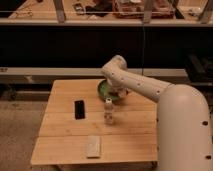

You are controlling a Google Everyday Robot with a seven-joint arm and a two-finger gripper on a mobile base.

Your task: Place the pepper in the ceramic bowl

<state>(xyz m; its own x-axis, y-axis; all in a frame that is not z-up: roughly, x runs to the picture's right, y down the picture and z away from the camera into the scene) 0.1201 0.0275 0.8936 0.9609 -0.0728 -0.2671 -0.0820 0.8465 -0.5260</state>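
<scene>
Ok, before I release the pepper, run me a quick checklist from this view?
1. Ceramic bowl upright at the table's far edge: ok.
2. Arm reaching over the bowl: ok.
3. Hand above the bowl's right side: cannot tell exactly, the arm covers it.
4. Hand shut: ok.
5. Pepper in the hand or already in the bowl: cannot tell, none visible.
6. Small white bottle, black slab and pale block stand clear of the bowl: ok.

Pincer [120, 93] closed over the ceramic bowl [104, 90] — a small bottle [108, 111] stands just in front; surface [60, 150] edges lie open.
</scene>
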